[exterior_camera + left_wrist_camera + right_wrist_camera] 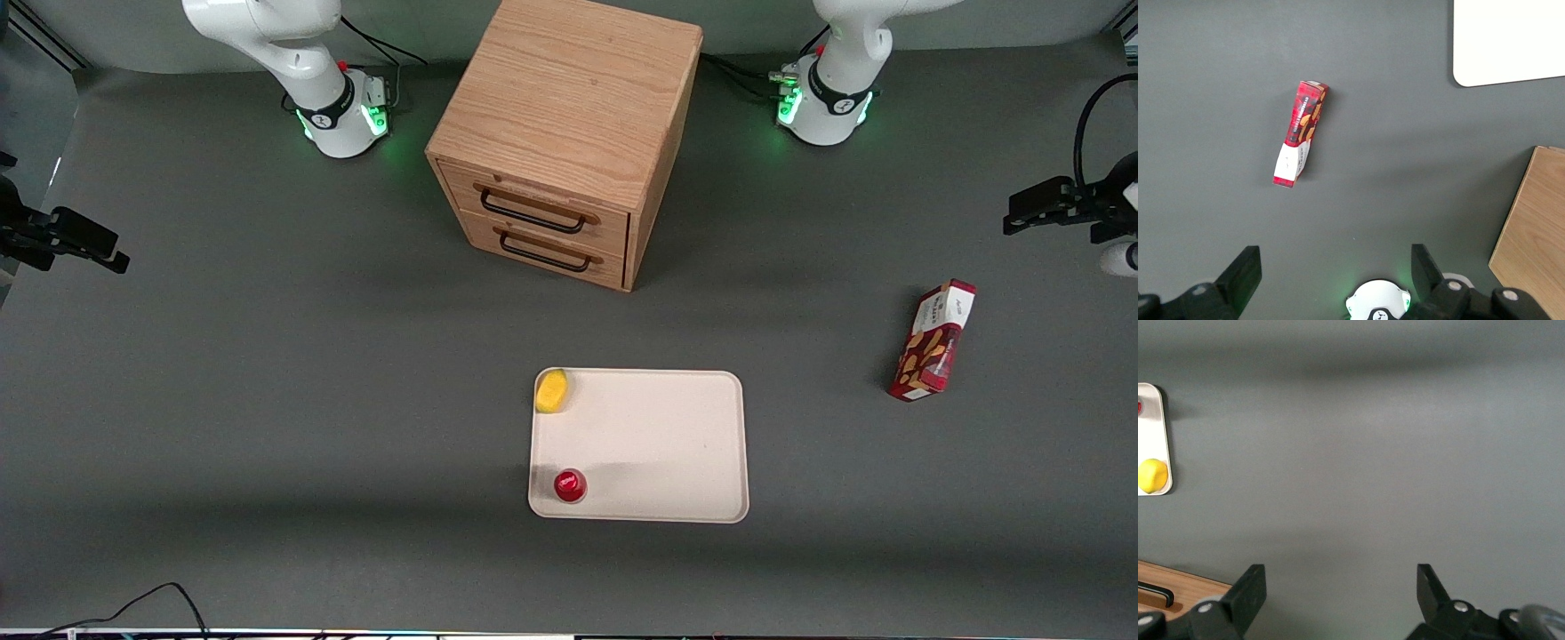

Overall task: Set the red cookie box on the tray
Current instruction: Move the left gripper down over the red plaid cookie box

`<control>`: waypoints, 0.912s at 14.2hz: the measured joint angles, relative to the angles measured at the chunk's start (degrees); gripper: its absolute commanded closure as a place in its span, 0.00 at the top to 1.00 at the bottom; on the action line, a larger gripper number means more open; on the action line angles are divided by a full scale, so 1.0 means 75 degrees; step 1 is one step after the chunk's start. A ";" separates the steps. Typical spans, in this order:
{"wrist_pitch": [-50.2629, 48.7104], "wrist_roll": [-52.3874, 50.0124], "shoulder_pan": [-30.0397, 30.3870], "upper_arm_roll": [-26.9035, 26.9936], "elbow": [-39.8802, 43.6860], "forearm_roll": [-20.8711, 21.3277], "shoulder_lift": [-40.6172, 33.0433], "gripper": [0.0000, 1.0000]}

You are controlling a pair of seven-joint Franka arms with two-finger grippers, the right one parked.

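Note:
The red cookie box [933,340] lies flat on the grey table toward the working arm's end, well apart from the tray; its white end points away from the front camera. It also shows in the left wrist view [1300,133]. The cream tray [658,444] lies near the table's middle, in front of the cabinet; one corner shows in the left wrist view [1511,40]. My left gripper [1022,213] hangs high over the working arm's end of the table, farther from the front camera than the box. It is open and empty [1333,267].
A wooden two-drawer cabinet [569,133] stands between the arm bases, both drawers shut. A yellow object [552,391] and a small round red-topped object [569,485] sit on the tray's side toward the parked arm. A black cable [160,596] lies at the near table edge.

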 measured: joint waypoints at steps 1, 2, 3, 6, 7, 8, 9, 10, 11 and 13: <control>-0.0025 -0.0012 0.0000 -0.0001 0.0037 0.0004 0.0039 1.00; -0.0053 -0.0013 0.0000 -0.0005 0.0046 0.0004 0.0067 1.00; -0.0073 -0.0014 0.0000 -0.0007 0.0048 0.0013 0.0083 1.00; -0.0121 0.0157 0.0018 0.0031 0.0001 0.0234 0.0164 1.00; -0.0074 0.0604 0.0023 0.0129 -0.0098 0.0382 0.0223 1.00; 0.0117 0.1190 0.0032 0.0286 -0.0297 0.0505 0.0301 1.00; 0.0520 0.1803 0.0055 0.0483 -0.0604 0.0550 0.0393 1.00; 0.1031 0.2391 0.0077 0.0695 -0.0978 0.0551 0.0502 1.00; 0.1608 0.2941 0.0101 0.0885 -0.1414 0.0549 0.0639 1.00; 0.2932 0.3630 0.0143 0.1119 -0.2318 0.0528 0.0991 1.00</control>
